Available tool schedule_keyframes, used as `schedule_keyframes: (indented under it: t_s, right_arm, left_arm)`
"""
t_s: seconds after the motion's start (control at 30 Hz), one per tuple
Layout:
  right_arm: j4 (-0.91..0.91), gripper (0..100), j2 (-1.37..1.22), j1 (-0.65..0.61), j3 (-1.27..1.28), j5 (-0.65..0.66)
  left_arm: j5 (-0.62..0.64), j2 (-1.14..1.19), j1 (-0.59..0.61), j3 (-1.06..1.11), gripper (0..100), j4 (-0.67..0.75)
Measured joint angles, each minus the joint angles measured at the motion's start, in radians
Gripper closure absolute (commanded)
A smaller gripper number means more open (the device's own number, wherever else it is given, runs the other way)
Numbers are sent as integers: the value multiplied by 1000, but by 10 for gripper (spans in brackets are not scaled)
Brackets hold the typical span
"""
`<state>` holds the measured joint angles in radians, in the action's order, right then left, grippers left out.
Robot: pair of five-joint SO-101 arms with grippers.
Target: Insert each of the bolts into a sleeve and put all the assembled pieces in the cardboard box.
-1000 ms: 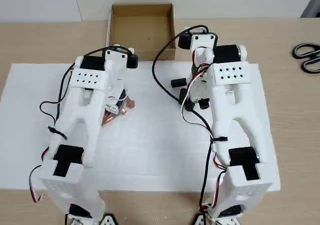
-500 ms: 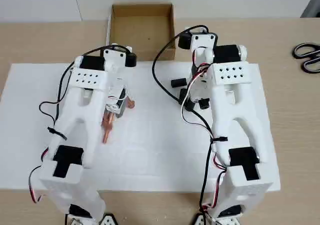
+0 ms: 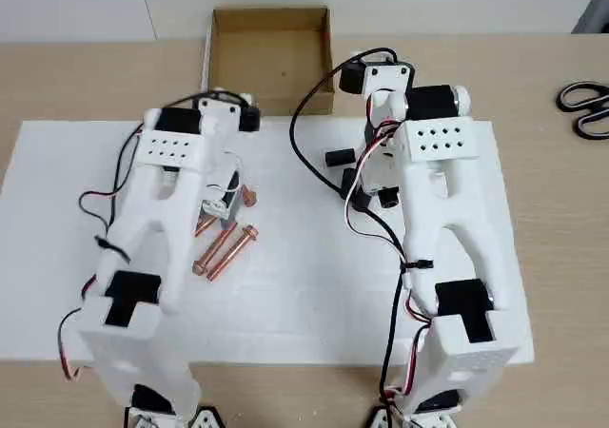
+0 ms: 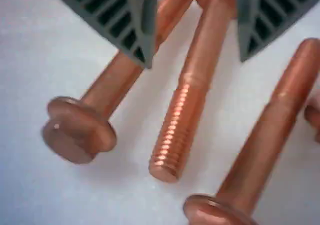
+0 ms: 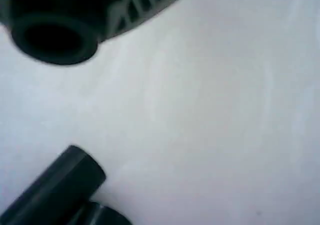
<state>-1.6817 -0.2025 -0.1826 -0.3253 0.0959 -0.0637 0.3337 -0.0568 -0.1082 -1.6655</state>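
Several copper bolts (image 3: 226,249) lie on the white foam sheet (image 3: 304,304), fanned out beside and under my left gripper (image 3: 228,198). Seen from the left wrist, the left gripper (image 4: 195,30) is open just above the foam. One bolt (image 4: 187,100) lies between its grey fingers (image 4: 127,20), and another bolt (image 4: 82,127) lies partly under one finger. A third bolt (image 4: 265,135) lies alongside. Black sleeves (image 3: 338,157) lie around my right gripper (image 3: 373,173). In the right wrist view one sleeve (image 5: 52,37) is held between that gripper's fingers, and another sleeve (image 5: 55,187) lies flat.
The open cardboard box (image 3: 269,13) sits on the wooden table beyond the foam, between the two arms. Scissors (image 3: 585,105) lie at the far right. Black cables loop over the foam between the arms.
The bolts were bunched under my left gripper a second ago; they now lie spread over the foam toward the near side. The right arm has not moved.
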Motion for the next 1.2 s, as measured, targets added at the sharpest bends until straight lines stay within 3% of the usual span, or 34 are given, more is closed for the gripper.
schedule_keyframes:
  t_s: [1.2]
  right_arm:
    - [-8, 995, 0, 0, 0, 0]
  left_arm:
    - [-91, 87, -121, 0, 893, 12]
